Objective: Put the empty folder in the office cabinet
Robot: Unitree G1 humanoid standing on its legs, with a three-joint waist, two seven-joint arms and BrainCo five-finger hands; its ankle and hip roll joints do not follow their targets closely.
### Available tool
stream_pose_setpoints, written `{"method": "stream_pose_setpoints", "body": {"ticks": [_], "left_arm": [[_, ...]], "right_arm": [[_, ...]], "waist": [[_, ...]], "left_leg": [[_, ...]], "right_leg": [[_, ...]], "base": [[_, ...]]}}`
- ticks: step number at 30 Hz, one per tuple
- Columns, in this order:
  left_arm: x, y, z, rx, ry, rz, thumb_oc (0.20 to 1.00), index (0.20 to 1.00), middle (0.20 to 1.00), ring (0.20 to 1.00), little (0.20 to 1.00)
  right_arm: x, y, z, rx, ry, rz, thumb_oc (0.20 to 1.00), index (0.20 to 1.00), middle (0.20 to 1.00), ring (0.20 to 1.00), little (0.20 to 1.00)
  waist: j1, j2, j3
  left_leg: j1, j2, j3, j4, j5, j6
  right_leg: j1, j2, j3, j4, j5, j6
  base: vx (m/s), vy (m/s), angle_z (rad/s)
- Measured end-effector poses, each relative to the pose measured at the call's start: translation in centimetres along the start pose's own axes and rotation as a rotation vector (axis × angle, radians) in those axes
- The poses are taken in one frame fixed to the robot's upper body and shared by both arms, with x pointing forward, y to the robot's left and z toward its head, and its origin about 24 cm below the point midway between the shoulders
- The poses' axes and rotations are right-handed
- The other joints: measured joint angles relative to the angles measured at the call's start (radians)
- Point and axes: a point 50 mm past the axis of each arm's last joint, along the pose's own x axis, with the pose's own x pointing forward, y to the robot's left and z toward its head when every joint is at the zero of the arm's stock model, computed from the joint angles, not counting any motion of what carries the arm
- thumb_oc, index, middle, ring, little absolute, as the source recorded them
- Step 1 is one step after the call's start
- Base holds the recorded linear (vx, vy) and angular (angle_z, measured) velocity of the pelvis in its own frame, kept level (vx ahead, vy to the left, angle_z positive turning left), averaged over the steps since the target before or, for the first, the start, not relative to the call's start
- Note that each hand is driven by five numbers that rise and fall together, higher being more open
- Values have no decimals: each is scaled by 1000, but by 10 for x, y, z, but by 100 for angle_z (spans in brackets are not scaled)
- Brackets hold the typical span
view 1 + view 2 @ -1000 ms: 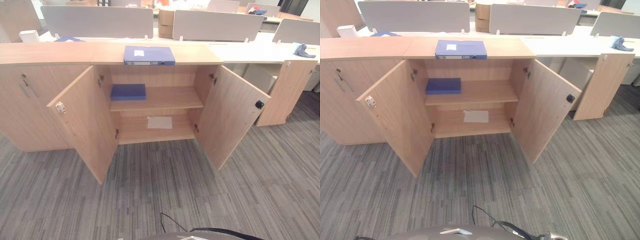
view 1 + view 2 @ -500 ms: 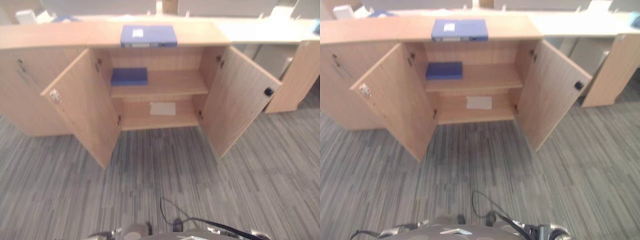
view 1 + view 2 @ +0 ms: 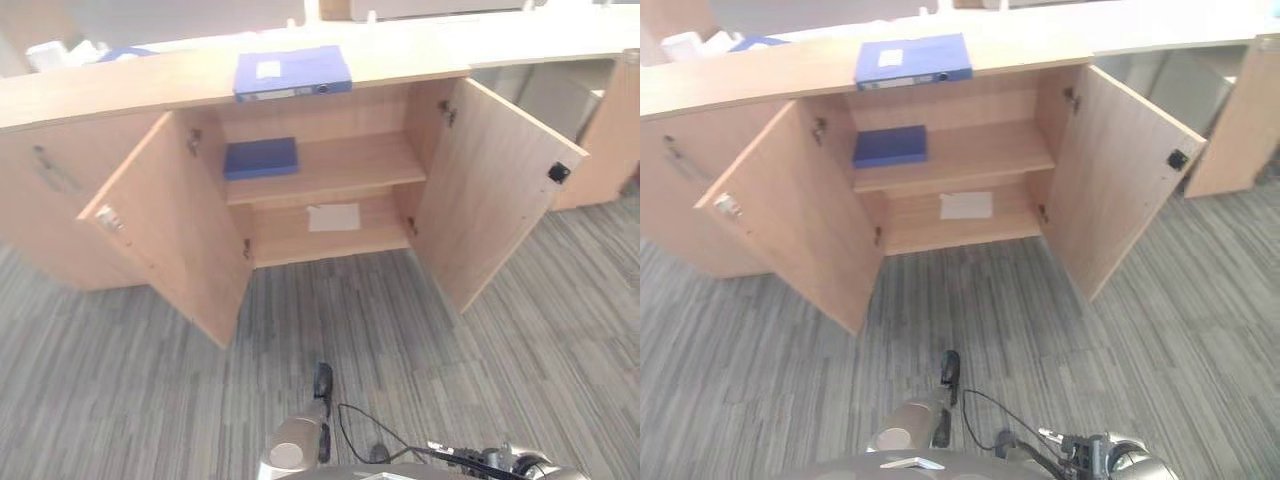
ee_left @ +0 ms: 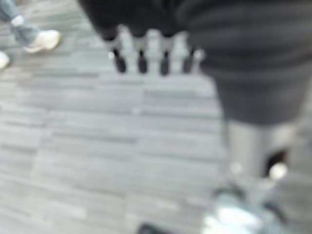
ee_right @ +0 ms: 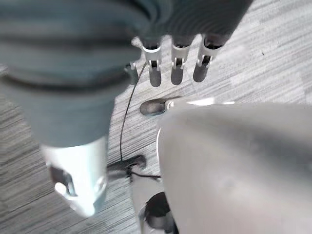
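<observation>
1. Head views: a blue folder [image 3: 292, 73] lies flat on top of the wooden cabinet [image 3: 330, 170], whose two doors stand open. A second blue folder [image 3: 260, 157] lies on the upper shelf; a sheet of paper [image 3: 333, 217] lies on the lower shelf.
2. Left wrist view: the left hand [image 4: 146, 46] hangs over carpet [image 4: 87, 146], fingers straight, holding nothing. A person's shoe [image 4: 43, 40] is nearby.
3. Right wrist view: the right hand [image 5: 175, 58] has straight, empty fingers.

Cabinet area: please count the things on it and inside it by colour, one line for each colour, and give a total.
Blue: 2, the folder lying on top of the cabinet and the flat blue item at the left end of the upper shelf.
White: 1, the sheet on the lower shelf.
Total: 3.
</observation>
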Motion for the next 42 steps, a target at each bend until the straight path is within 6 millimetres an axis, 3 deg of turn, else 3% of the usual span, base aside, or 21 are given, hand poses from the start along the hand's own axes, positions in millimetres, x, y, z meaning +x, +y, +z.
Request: {"method": "stream_pose_setpoints", "body": {"ticks": [3,4,5,6,9,10,12,13,15,17,19,20,21,22,23,25,27,30,36,40,42], "left_arm": [[0,-1,-3,3,15,-2,1000,1000,1000,1000,1000],[-3,9,10,35,-25,22,1000,1000,1000,1000,1000],[-3,9,10,35,-25,22,1000,1000,1000,1000,1000],[-7,26,25,76,-56,73,1000,1000,1000,1000,1000],[-7,26,25,76,-56,73,1000,1000,1000,1000,1000],[-13,46,38,54,-48,142,1000,1000,1000,1000,1000],[-14,46,43,5,-88,127,1000,1000,1000,1000,1000],[-17,47,50,-4,-117,125,1000,1000,1000,1000,1000],[-16,38,51,9,-129,105,1000,1000,1000,1000,1000],[-13,34,43,9,-97,99,1000,1000,1000,1000,1000],[-8,32,27,0,-62,90,1000,1000,1000,1000,1000],[-8,32,27,0,-62,90,1000,1000,1000,1000,1000],[-5,37,9,5,-18,99,1000,1000,1000,1000,1000],[-2,36,-8,13,19,99,1000,1000,1000,1000,1000],[1,30,-22,15,46,71,1000,1000,1000,1000,1000],[1,30,-22,15,46,71,1000,1000,1000,1000,1000],[2,34,-33,43,47,69,1000,1000,1000,1000,1000],[1,25,-13,61,-17,42,1000,1000,1000,1000,1000],[-5,14,25,97,-124,26,1000,1000,1000,1000,1000],[-11,15,47,80,-178,30,1000,1000,1000,1000,1000],[-9,11,39,80,-152,20,1000,1000,1000,1000,1000]], "right_arm": [[1,-3,-9,24,23,-12,1000,1000,1000,1000,1000],[3,-4,-10,13,9,-38,1000,1000,1000,1000,1000],[3,-4,-10,13,9,-38,1000,1000,1000,1000,1000],[-1,-9,-2,8,-16,-59,1000,1000,1000,1000,1000],[-1,-9,-2,8,-16,-59,1000,1000,1000,1000,1000],[-16,-21,25,35,-155,-75,1000,1000,1000,1000,1000],[-13,-21,19,89,-179,-34,1000,1000,1000,1000,1000],[-10,-17,12,110,-196,20,1000,1000,1000,1000,1000],[-4,-10,0,188,-203,86,1000,1000,1000,1000,1000],[2,-5,-14,214,-162,114,1000,1000,1000,1000,1000],[3,-2,-14,233,-149,126,1000,1000,1000,1000,1000],[3,-2,-14,233,-149,126,1000,1000,1000,1000,1000],[4,-2,-17,243,-138,125,1000,1000,1000,1000,1000],[2,-8,-20,254,-139,107,1000,1000,1000,1000,1000],[-1,-14,-16,271,-157,89,1000,1000,1000,1000,1000],[-1,-14,-16,271,-157,89,1000,1000,1000,1000,1000],[-4,-8,1,262,-183,90,1000,1000,1000,1000,1000],[-10,-13,15,251,-218,69,1000,1000,1000,1000,1000],[-12,-21,10,253,-191,17,1000,1000,1000,1000,1000],[-5,-14,-2,274,-137,20,1000,1000,1000,1000,1000],[-4,-14,-5,275,-128,15,1000,1000,1000,1000,1000]], "waist": [[-5,24,-32],[-22,15,-49],[-22,15,-49],[-30,-12,-82],[-30,-12,-82],[-101,55,-73],[-135,52,-77],[-146,54,-81],[-164,43,-70],[-191,32,-71],[-190,26,-76],[-190,26,-76],[-191,3,-90],[-190,-18,-105],[-163,-5,-95],[-163,-5,-95],[-119,-13,-90],[-107,-31,-78],[-137,-63,-33],[-134,-83,-1],[-141,-66,-2]], "left_leg": [[90,-3,2,-71,20,65],[151,-29,20,-88,39,97],[151,-29,20,-88,39,97],[198,-99,6,-85,26,186],[198,-99,6,-85,26,186],[262,-109,-14,-82,-43,237],[257,-99,-22,-64,-98,57],[240,-104,-44,-38,-120,36],[305,-103,-108,-46,-128,46],[351,-96,-173,-62,-137,53],[415,-78,-173,-80,-137,53],[415,-78,-173,-80,-137,53],[456,-93,-173,-80,-138,51],[487,-115,-169,-62,-150,34],[467,-104,-139,0,-187,-4],[467,-104,-139,0,-187,-4],[437,33,-70,-97,-188,-52],[283,99,-105,39,-118,-74],[146,112,-116,144,-25,-119],[-55,129,-123,569,1,-148],[-45,121,-109,423,-26,-115]], "right_leg": [[-13,-34,-118,138,-90,10],[-122,-141,-240,632,-97,136],[-122,-141,-240,632,-97,136],[-247,-273,-266,966,188,228],[-247,-273,-266,966,188,228],[-594,-378,-332,1072,81,182],[-615,-339,-375,587,67,200],[-579,-307,-375,228,77,208],[-561,-228,-289,-6,94,207],[-514,-167,-225,7,97,197],[-438,-59,-247,80,135,140],[-438,-59,-247,80,135,140],[-337,3,-277,51,175,40],[-258,25,-230,-12,304,-50],[-216,27,-212,-38,289,-52],[-216,27,-212,-38,289,-52],[-107,33,-199,-94,240,-42],[-89,38,-196,-101,205,-29],[-72,45,-171,-98,180,-5],[-34,42,-125,-97,168,-28],[-22,43,-116,-100,155,-31]], "base": [[210,178,-36],[178,146,-7],[408,222,-35],[230,76,-28],[265,-91,-9],[601,-375,5],[547,-357,27],[463,-290,64],[414,-233,86],[400,-245,106],[331,-202,73],[261,-156,77],[255,-154,81],[440,-269,91],[339,-209,51],[131,-82,6],[274,-242,-4],[122,-136,-7],[58,-138,-28],[38,-14,-31],[68,130,-21]]}}
